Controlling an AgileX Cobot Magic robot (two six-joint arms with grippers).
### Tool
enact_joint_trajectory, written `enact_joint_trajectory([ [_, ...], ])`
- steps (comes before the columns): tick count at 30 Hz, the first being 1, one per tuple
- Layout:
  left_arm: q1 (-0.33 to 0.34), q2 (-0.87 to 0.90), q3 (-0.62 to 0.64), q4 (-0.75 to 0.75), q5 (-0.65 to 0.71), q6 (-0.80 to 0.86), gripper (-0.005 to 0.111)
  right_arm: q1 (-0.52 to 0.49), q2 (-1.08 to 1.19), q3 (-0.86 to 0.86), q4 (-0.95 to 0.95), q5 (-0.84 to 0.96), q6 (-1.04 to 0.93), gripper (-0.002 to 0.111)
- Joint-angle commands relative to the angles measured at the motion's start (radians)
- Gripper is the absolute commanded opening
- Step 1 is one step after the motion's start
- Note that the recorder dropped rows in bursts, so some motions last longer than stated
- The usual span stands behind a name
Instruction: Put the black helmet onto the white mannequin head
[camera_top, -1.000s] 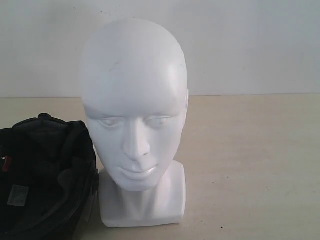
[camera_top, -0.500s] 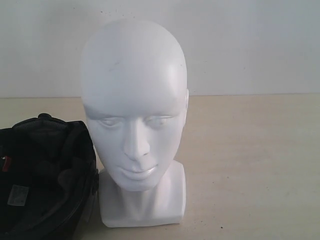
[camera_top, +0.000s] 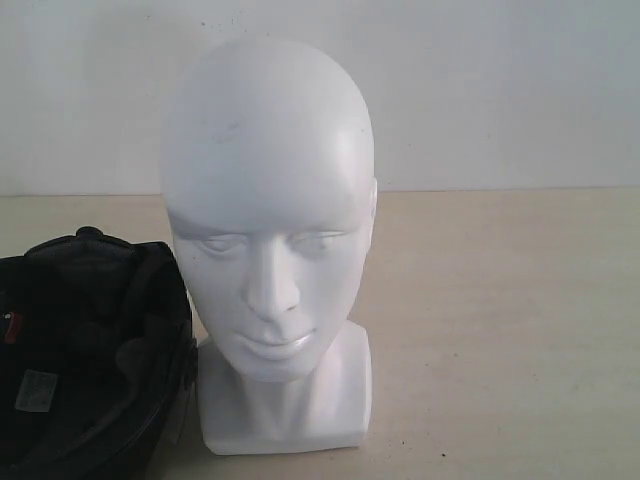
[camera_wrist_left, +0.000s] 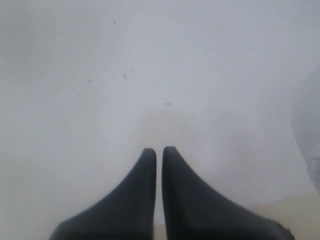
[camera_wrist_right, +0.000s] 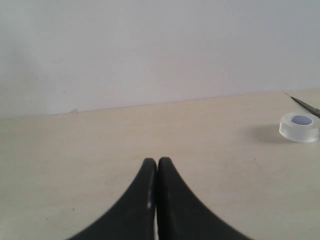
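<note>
The white mannequin head stands upright on its squarish base in the middle of the exterior view, face toward the camera. The black helmet lies on the table just left of the head, its padded opening turned up and toward the camera, its edge close to the base. Neither arm shows in the exterior view. My left gripper is shut with nothing between its fingers, facing a blurred white surface. My right gripper is shut and empty above bare tabletop.
The beige table runs back to a white wall. In the right wrist view a roll of clear tape sits on the table, with a thin dark tool beside it. A pale rounded shape edges the left wrist view.
</note>
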Motion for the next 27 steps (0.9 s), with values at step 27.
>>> enact_joint_trajectory([
  [27,-0.003,0.100,-0.327,0.005,0.122,-0.027,0.004,0.001,-0.003,0.005,-0.002,-0.010,0.004,0.000],
])
